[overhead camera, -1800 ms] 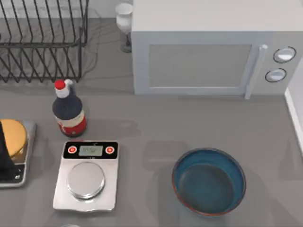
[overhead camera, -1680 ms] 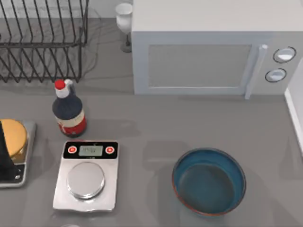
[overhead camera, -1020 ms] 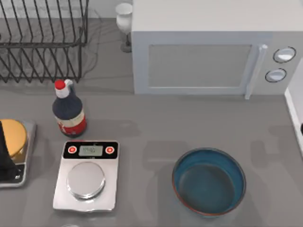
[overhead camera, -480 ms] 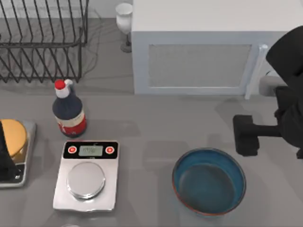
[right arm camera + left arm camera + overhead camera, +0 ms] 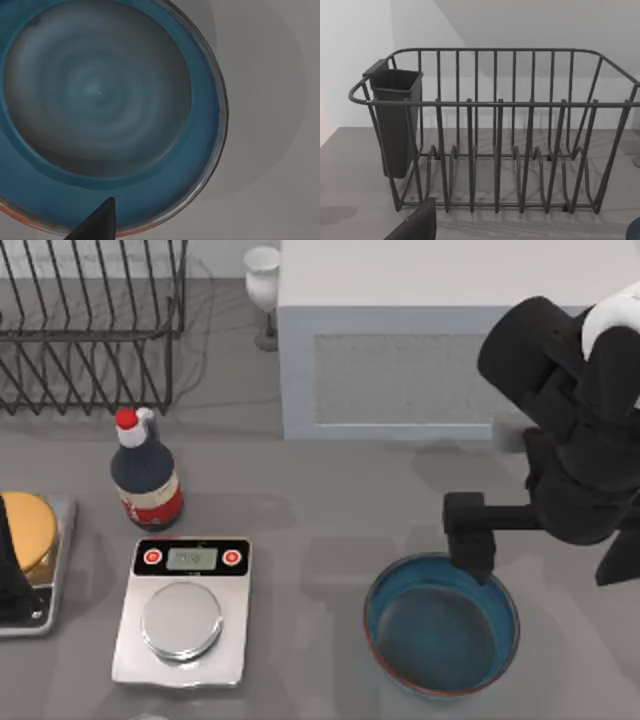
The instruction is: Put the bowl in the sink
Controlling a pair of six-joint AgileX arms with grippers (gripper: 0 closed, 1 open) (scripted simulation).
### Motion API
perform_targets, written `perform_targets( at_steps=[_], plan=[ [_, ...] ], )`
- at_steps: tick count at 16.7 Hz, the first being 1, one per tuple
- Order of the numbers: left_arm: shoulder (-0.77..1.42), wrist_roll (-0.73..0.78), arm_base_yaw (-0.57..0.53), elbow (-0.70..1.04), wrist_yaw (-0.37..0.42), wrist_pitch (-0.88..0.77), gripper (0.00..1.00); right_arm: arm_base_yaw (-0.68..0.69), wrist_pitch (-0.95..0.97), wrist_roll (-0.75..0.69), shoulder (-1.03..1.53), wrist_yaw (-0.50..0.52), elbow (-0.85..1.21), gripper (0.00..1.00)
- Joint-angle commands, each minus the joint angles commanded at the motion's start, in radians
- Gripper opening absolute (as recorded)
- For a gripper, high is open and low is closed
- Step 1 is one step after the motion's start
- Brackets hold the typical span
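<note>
The bowl (image 5: 440,625), wide and deep blue inside with a thin reddish-brown rim, sits on the grey counter at the front right. My right gripper (image 5: 540,562) hangs open over its far rim, reaching in from the right, with one dark finger (image 5: 470,542) just above the rim's far edge. In the right wrist view the bowl (image 5: 100,105) lies close below, with one fingertip (image 5: 97,222) over its rim. Nothing is held. My left arm (image 5: 10,575) stays parked at the left edge. The sink is out of view.
A kitchen scale (image 5: 182,610) stands left of the bowl, and a dark bottle with a red cap (image 5: 145,475) behind it. A microwave (image 5: 400,350) fills the back right, a wire dish rack (image 5: 90,330) the back left, with a white glass (image 5: 263,280) between. A yellow object (image 5: 30,525) sits far left.
My right arm has come in from the right edge and moved left and forward, until its finger is over the bowl's far rim. The bowl and the left arm have not moved.
</note>
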Motion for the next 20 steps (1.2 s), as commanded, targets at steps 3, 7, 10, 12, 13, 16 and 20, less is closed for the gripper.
perform_targets(
  at_steps=[3,7,10,12,13,16,20],
  plan=[
    [0.0,0.0,0.0,0.0,0.0,0.0,1.0,-0.004,0.006,-0.001,-0.002,0.0,-0.006,1.0],
    [0.0,0.0,0.0,0.0,0.0,0.0,1.0,-0.001,0.121,-0.001,0.037,0.0,-0.085,1.0],
    [0.0,0.0,0.0,0.0,0.0,0.0,1.0,0.001,0.284,0.003,0.088,0.0,-0.184,1.0],
    [0.0,0.0,0.0,0.0,0.0,0.0,1.0,0.003,0.363,0.004,0.115,0.0,-0.24,1.0],
    [0.0,0.0,0.0,0.0,0.0,0.0,1.0,0.003,0.387,0.005,0.124,0.0,-0.259,1.0],
    [0.0,0.0,0.0,0.0,0.0,0.0,1.0,0.003,0.403,0.006,0.13,0.0,-0.273,1.0],
    [0.0,0.0,0.0,0.0,0.0,0.0,1.0,0.003,0.403,0.006,0.13,0.0,-0.273,0.85]
  ],
)
